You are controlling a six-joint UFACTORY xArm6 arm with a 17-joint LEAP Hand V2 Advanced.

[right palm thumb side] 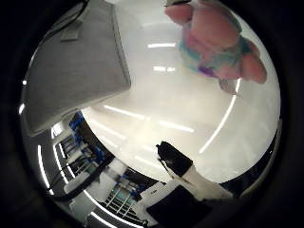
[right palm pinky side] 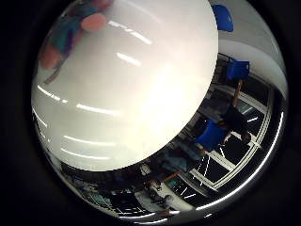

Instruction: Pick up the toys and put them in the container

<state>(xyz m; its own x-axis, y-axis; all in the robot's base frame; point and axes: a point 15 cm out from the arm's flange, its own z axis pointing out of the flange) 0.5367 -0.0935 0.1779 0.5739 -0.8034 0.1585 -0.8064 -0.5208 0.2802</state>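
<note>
Plainly, one soft toy point(right palm thumb side: 216, 42) lay on the glossy white desk point(right palm thumb side: 175, 109). It was pink with teal and purple patches, and it sat at the upper right of the thumb side view, resting on the desk surface with its rounded pink limbs spread outward. The same toy showed as pink and teal shapes at the upper left of the little finger side view, near the desk's edge. No second toy was visible in either view.

One grey fabric container point(right palm thumb side: 71, 66) stood on the desk at the upper left of the thumb side view, its flat side wall turned toward the camera. It was well apart from the toy, with a stretch of bare white desk between them.

Of the hand point(right palm thumb side: 183, 171), a single black and white part showed, reaching in from the lower edge of the thumb side view, its black tip over the desk near the desk's edge. It touched neither the toy nor the container. Whether the fingers were spread or curled could not be told from that one part, and nothing was seen held in it.

Several blue chairs point(right palm pinky side: 237, 69) stood in the room beyond the desk, at the right of the little finger side view.
</note>
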